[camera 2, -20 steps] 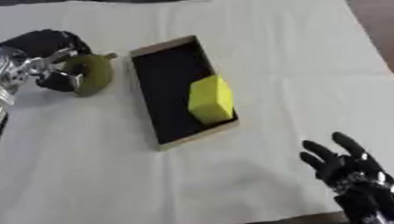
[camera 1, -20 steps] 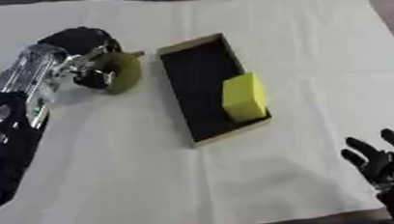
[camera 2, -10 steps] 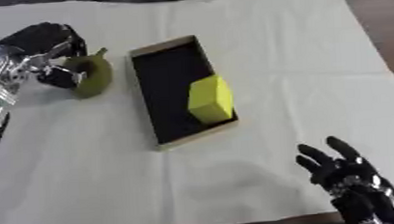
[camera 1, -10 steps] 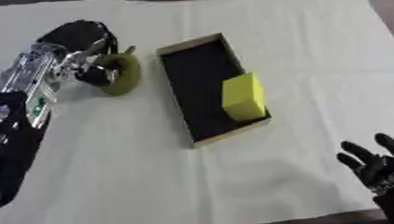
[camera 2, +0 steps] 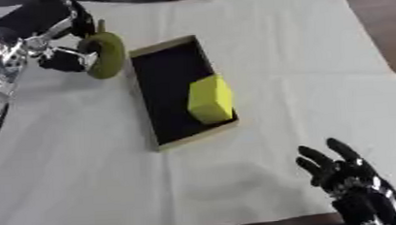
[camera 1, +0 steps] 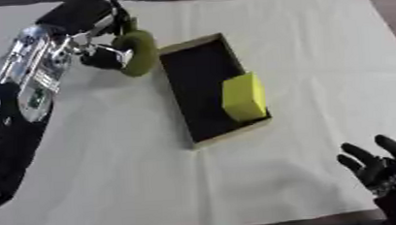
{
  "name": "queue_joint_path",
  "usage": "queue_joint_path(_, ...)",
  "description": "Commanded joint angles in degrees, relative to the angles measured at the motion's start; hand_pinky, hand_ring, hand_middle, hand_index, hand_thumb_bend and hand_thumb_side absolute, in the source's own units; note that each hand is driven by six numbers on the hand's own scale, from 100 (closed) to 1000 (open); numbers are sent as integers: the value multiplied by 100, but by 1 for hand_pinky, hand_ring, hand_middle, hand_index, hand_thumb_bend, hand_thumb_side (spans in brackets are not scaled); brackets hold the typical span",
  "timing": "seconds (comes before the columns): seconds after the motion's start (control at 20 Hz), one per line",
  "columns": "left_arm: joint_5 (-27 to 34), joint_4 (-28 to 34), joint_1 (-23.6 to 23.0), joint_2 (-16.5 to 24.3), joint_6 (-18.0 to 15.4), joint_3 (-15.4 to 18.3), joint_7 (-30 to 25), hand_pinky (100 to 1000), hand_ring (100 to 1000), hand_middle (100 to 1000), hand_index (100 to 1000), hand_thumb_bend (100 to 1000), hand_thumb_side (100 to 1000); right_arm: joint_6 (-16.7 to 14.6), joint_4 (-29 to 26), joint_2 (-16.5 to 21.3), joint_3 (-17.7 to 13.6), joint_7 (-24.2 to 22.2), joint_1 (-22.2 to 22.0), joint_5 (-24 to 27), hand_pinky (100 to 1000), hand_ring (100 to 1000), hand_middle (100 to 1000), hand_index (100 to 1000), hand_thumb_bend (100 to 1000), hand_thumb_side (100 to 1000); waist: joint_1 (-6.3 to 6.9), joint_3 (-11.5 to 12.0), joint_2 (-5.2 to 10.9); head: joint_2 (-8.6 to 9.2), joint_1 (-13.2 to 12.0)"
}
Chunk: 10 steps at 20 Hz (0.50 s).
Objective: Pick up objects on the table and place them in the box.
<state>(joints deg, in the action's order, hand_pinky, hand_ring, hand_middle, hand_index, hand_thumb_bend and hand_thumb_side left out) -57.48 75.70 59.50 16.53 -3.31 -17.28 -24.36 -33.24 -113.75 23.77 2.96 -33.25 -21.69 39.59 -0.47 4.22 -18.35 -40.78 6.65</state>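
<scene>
Left hand (camera 1: 91, 30) is pinching a green pear-shaped object (camera 1: 137, 52), with the box (camera 1: 201, 65) just to its right, holding a yellow block (camera 1: 243, 97). Right hand (camera 2: 345, 172) is idling nearby with fingers spread.

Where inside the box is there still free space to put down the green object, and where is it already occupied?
In the box, the dark floor from the far wall down to the yellow block is bare. The near right end is crowded by that block. The left hand holds the green object beside the far left wall. The right hand rests open at the lower right.
</scene>
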Motion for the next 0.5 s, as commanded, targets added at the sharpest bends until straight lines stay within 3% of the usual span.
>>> queue_joint_path(0.05,209,392,207,47,-12,-39,-110,634,559,469,547,100,180,-1873,-84,31,-2,-1872,-29,-22,1000,1000,598,1000,100,366,1,-12,124,18,19)
queue_joint_path(0.5,389,579,420,-508,-75,-241,-423,631,558,469,549,100,194,-1873,-84,64,14,-1872,-12,14,1000,1000,596,1000,100,373,13,-33,142,35,-7)
